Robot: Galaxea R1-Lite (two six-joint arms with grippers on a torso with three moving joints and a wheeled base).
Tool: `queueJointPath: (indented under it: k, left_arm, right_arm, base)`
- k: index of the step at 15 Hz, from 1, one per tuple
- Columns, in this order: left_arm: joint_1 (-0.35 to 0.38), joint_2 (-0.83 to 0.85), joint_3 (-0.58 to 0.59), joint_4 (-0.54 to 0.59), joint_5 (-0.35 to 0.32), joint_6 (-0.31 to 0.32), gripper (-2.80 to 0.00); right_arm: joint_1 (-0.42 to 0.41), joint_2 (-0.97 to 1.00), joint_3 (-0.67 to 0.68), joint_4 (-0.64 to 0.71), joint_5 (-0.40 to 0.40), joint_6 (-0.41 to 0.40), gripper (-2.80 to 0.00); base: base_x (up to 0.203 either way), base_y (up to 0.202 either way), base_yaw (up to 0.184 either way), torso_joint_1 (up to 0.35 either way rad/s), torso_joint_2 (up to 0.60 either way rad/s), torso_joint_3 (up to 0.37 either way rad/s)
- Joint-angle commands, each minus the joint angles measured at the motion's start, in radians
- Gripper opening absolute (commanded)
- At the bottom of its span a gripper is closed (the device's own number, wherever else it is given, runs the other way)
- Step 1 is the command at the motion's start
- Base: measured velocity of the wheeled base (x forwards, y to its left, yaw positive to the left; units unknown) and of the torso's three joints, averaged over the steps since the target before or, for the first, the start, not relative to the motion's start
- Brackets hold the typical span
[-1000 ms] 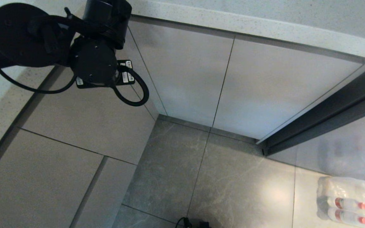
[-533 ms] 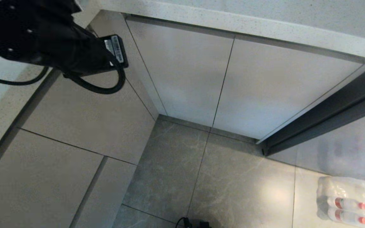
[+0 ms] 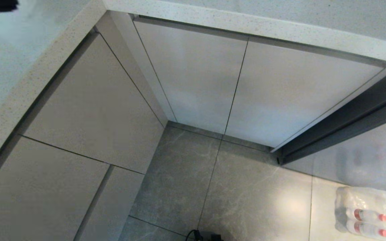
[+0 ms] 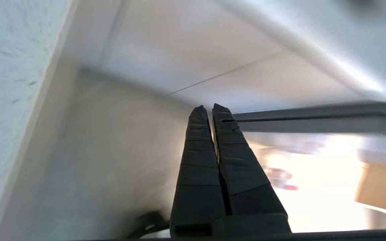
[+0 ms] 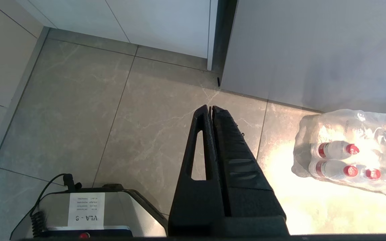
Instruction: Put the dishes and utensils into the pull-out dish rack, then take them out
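Dish rack, dishes and utensils all out of sight, cabinet fronts (image 3: 193, 77) shut, so progress unreadable; left gripper (image 4: 209, 108) and parked right gripper (image 5: 210, 107) both pressed together, empty.

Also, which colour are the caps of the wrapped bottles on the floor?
Red caps, clearest in the right wrist view.

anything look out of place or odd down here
Only the shrink-wrapped pack of water bottles lying on the floor beside the cabinets. Cabinet fronts sit closed and flush; no spill or damage shows.
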Motion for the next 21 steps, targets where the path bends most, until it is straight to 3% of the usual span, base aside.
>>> queueJointPath:
  k: [1,3,7,11,15,18,21]
  left_arm:
    - [0.101,-0.166,0.033,0.004,-0.156,0.005,-2.8]
    - [0.245,-0.277,0.111,0.003,-0.228,0.078,-2.8]
    - [0.355,-0.474,0.259,0.004,-0.24,0.193,-2.8]
    - [0.393,-0.669,0.5,-0.001,-0.098,0.316,-2.8]
    - [0.402,-0.925,0.834,-0.035,-0.04,0.392,-2.8]
    - [0.403,-1.052,1.09,-0.156,0.107,0.438,-2.8]
    - [0.395,-1.177,1.337,-0.373,0.175,0.479,-2.8]
  right_arm:
    - [0.0,0.002,0.0,0.0,0.0,0.0,-2.8]
    - [0.0,0.002,0.0,0.0,0.0,0.0,-2.8]
    - [0.0,0.002,0.0,0.0,0.0,0.0,-2.8]
    - [0.0,0.002,0.0,0.0,0.0,0.0,-2.8]
    - [0.0,0.002,0.0,0.0,0.0,0.0,-2.8]
    - [0.0,0.002,0.0,0.0,0.0,0.0,-2.8]
    - [0.0,0.002,0.0,0.0,0.0,0.0,-2.8]
  base:
    - [0.0,0.0,0.0,0.0,0.0,0.0]
    - [0.0,0.0,0.0,0.0,0.0,0.0]
    - [0.0,0.0,0.0,0.0,0.0,0.0]
    - [0.0,0.0,0.0,0.0,0.0,0.0]
    - [0.0,0.0,0.0,0.0,0.0,0.0]
    - [0.0,0.0,0.0,0.0,0.0,0.0]
    - [0.0,0.0,0.0,0.0,0.0,0.0]
